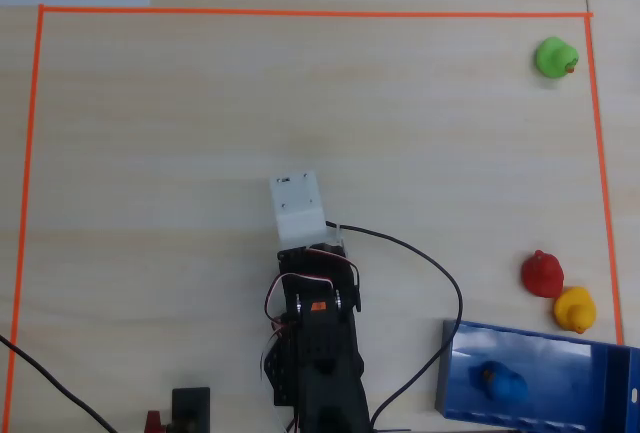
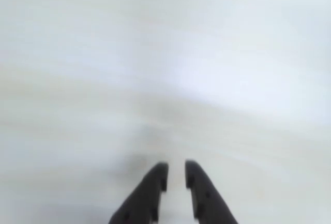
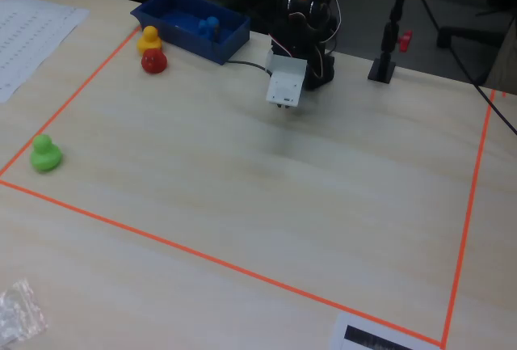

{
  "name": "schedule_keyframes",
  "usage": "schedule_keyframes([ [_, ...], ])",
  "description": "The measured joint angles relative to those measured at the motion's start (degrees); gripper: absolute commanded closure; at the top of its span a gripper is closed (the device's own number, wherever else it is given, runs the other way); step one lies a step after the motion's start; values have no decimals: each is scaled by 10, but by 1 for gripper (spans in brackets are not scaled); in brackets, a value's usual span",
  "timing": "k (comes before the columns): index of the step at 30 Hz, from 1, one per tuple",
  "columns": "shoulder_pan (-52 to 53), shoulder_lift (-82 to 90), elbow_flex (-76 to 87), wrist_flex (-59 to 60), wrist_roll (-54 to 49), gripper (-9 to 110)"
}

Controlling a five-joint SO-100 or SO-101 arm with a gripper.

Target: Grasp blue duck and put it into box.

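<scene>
The blue duck point(image 1: 500, 383) lies inside the blue box point(image 1: 610, 393) at the bottom right of the overhead view. In the fixed view the duck point(image 3: 210, 25) sits in the box point(image 3: 194, 45) at the far left. My gripper point(image 2: 176, 168) shows two dark fingers with a narrow gap between them and nothing in it, over bare pale table. In the overhead view the white wrist housing point(image 1: 298, 208) covers the fingers, at the table's middle, far left of the box.
A red duck point(image 1: 542, 273) and a yellow duck point(image 1: 575, 308) stand just outside the box. A green duck point(image 1: 555, 57) stands at the top right corner. Orange tape point(image 1: 30, 153) frames the work area. A black cable point(image 1: 440, 283) runs from the arm past the box.
</scene>
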Motion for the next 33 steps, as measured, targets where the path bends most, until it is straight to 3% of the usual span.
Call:
schedule_keyframes([
  [33,31,44,79,-24,16,101],
])
